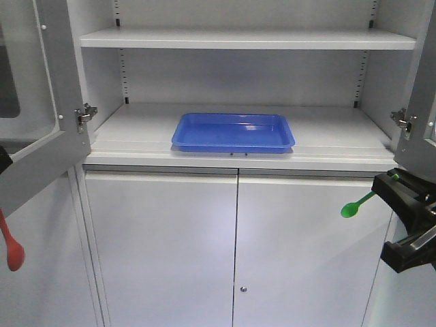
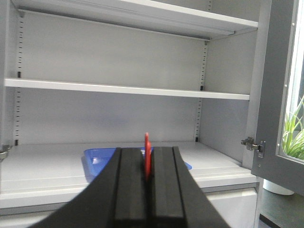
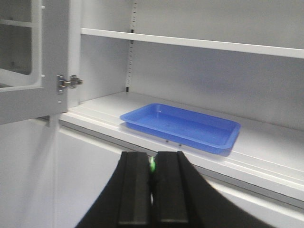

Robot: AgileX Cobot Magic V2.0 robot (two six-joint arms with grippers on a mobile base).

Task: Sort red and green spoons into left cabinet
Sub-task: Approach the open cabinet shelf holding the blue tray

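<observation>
Exterior front-facing view: the cabinet (image 1: 340,136) has its upper doors swung open and its lower doors (image 1: 163,245) closed. A blue tray (image 1: 231,145) sits on the lower open shelf, near the front edge and roughly centred.

The green spoon (image 1: 357,205) is held by its handle in the right gripper (image 1: 385,182). Its bowl points left and slightly down, in front of the lower right door. It is below shelf level and well apart from the tray.

The red spoon (image 1: 12,249) hangs bowl-down at the left edge of the frame, also below shelf level and well apart from the tray.

Left wrist-mounted view: the left gripper (image 2: 147,153) is clamped on the red spoon, which stands edge-on between the two fingers and projects beyond their tips. The tray lies on the shelf beyond.

Right wrist-mounted view: the right gripper's fingers are pressed together on a thin sliver of the green spoon. The tray lies ahead, higher and to the right.
</observation>
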